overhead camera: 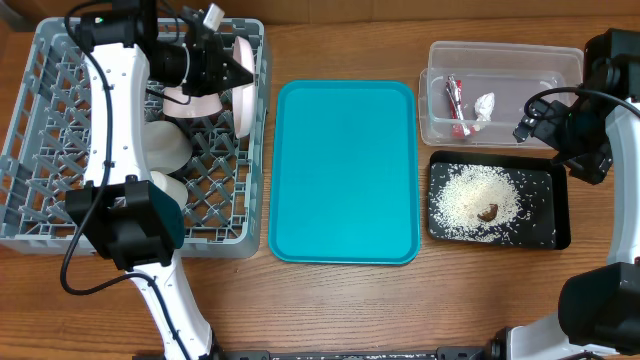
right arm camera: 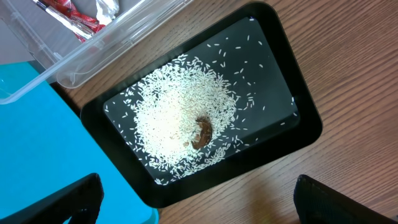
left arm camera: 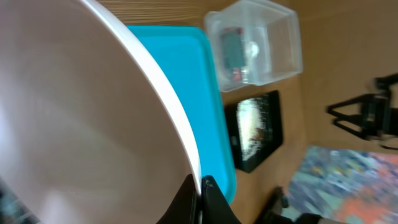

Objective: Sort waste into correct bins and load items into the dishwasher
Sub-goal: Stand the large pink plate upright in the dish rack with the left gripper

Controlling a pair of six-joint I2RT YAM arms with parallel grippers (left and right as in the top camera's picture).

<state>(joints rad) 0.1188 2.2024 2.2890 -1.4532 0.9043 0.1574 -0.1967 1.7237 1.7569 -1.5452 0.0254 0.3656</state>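
My left gripper (overhead camera: 236, 72) is shut on the rim of the large white plate (overhead camera: 243, 105), which stands on edge in the grey dish rack (overhead camera: 40, 120). The left wrist view shows the plate (left arm camera: 74, 112) pinched between the fingers (left arm camera: 200, 193). A pinkish bowl (overhead camera: 192, 100) and two white vessels (overhead camera: 166, 146) sit in the rack. The clear tub (overhead camera: 505, 50) holds the candy wrapper (overhead camera: 455, 105) and white scrap (overhead camera: 484, 106). The black tray (overhead camera: 558, 215) holds rice (overhead camera: 468, 200) and the brown lump (overhead camera: 488, 212). My right gripper (overhead camera: 528, 122) is open and empty above the black tray (right arm camera: 292, 134).
The teal serving tray (overhead camera: 345, 170) lies bare between the rack and the bins. The right wrist view shows the rice (right arm camera: 174, 118), lump (right arm camera: 203, 132), tub corner (right arm camera: 81, 68) and teal tray edge (right arm camera: 37, 143). Bare wood lies in front of the black tray.
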